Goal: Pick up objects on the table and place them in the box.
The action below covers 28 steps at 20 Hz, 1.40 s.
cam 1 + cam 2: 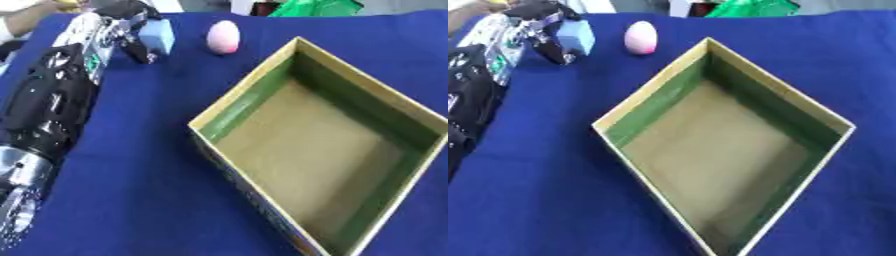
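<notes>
A light blue block [158, 35] sits at the far left of the blue table, with my left hand [131, 25] open just left of it, fingertips at its left side. My left arm runs down the left edge of the view. A pink egg-shaped object [223, 37] lies on the cloth just right of the block, apart from the hand. The open cardboard box [254, 90] with green inner walls and a bare tan floor fills the right half. My right hand does not show.
Blue cloth [140, 165] covers the table between my arm and the box. Something green [315, 7] lies past the far edge. A person's sleeve and a yellow thing [66, 4] show at the far left corner.
</notes>
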Tool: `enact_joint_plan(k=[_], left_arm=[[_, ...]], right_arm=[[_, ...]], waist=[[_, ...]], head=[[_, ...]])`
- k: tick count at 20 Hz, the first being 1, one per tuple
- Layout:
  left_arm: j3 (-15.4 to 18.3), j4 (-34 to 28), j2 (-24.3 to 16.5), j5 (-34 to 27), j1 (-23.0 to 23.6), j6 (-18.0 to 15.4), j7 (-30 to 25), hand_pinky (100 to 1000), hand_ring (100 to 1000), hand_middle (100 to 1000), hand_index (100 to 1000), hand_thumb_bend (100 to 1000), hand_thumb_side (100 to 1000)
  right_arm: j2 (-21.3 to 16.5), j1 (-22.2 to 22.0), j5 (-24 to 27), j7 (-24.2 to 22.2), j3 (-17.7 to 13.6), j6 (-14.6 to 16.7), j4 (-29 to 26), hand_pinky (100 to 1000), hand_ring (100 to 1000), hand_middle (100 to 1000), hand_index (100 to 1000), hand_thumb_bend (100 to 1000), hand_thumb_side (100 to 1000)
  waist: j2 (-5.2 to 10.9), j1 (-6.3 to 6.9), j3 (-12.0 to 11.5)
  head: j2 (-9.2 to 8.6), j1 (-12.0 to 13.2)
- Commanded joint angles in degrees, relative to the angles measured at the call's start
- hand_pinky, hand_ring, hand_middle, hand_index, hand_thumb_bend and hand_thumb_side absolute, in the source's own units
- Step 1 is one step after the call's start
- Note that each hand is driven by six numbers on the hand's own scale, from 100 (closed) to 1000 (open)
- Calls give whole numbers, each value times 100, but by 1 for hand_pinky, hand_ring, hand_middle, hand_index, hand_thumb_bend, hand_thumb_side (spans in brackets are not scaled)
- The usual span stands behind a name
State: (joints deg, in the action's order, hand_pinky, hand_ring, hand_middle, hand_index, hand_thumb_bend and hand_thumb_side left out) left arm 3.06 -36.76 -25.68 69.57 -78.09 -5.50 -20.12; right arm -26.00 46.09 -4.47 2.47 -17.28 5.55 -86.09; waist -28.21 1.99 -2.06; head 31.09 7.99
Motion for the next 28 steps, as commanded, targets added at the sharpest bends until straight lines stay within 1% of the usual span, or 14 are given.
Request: enact_joint_plan(k=[1, 8, 16, 17, 18, 22, 26, 28], left_arm=[[12, -68, -114, -15, -107, -1, 67, 632, 726, 743, 840, 231, 100], [-8, -92, -114, 0, -103, 8, 302, 586, 656, 681, 803, 179, 100], [-54, -126, -126, -16, -118, -25, 403, 559, 623, 649, 781, 161, 100], [-66, -131, -129, -18, -114, -37, 403, 559, 625, 650, 780, 160, 100], [-81, -136, -130, -18, -110, -52, 393, 559, 626, 651, 780, 161, 100], [-214, -259, -146, -109, -69, -262, 298, 559, 628, 653, 777, 164, 100], [-462, -568, -155, -280, 7, -578, 194, 564, 637, 660, 780, 167, 100], [-509, -648, -162, -336, 26, -605, 146, 564, 638, 661, 780, 166, 100]], right_arm=[[-148, 51, 12, 20, -32, 9, -84, 777, 916, 564, 822, 568, 1000], [-79, -8, -11, 48, -40, -13, -160, 777, 915, 566, 822, 567, 1000], [24, -103, -52, 77, -49, -56, -280, 776, 914, 568, 822, 566, 1000], [35, -119, -56, 80, -50, -64, -296, 776, 914, 568, 822, 590, 1000], [42, -134, -60, 84, -53, -71, -309, 776, 914, 569, 822, 565, 1000], [66, -210, -72, 107, -71, -99, -364, 776, 914, 570, 822, 564, 1000], [106, -278, -84, 130, -85, -124, -418, 776, 913, 571, 822, 565, 1000], [115, -289, -90, 134, -85, -134, -434, 776, 913, 571, 822, 565, 1000]], waist=[[223, -9, -1], [342, -1, -1], [523, 13, -8], [544, 16, -15], [562, 17, -22], [651, 18, -83], [740, -10, -171], [753, -15, -183]], head=[[-30, 17], [15, 13], [78, -7], [88, -15], [99, -27], [208, -146], [373, -466], [397, -517]])
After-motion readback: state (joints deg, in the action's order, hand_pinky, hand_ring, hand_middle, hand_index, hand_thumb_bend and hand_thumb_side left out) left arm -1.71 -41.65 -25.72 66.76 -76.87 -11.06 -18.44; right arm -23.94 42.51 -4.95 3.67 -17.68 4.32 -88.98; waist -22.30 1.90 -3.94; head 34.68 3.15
